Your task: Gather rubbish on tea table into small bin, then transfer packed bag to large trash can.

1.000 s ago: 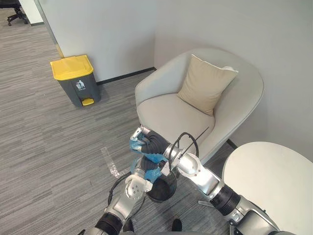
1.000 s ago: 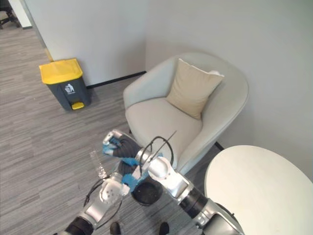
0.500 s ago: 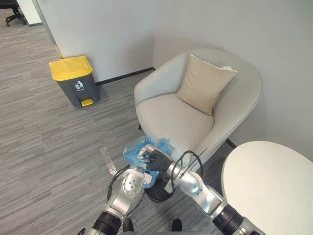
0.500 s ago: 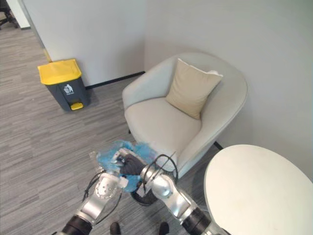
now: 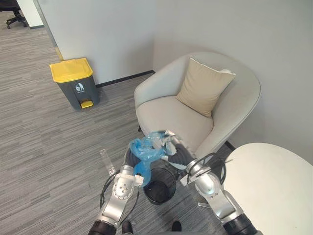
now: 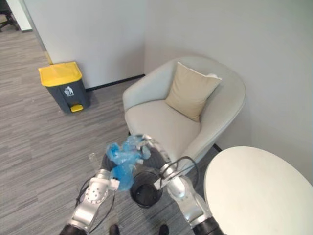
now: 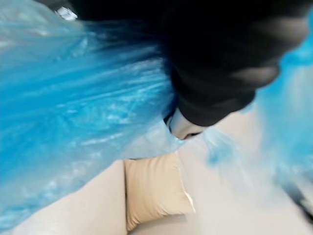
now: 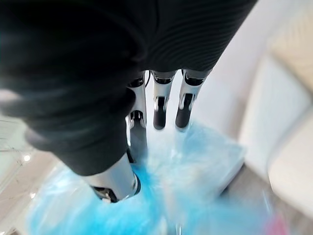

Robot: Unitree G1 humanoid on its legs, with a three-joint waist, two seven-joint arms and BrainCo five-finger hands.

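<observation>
Eye views: bag (image 5: 145,147) now bunched clear above bin (image 5: 146,192). One second ago it sat low at rim with right hand (image 5: 172,147) stretched across it. Liner looks out, so carry to can (image 5: 74,81), well apart by wall, likely next. Bag: thin crinkly blue film. Bin: round black mesh. Can: grey, yellow lid.

Left wrist view: film crowds left hand (image 7: 215,63); cannot tell fingers' state.

Right wrist view: fingers (image 8: 159,105) near straight, dark tips on film, thumb alongside.
</observation>
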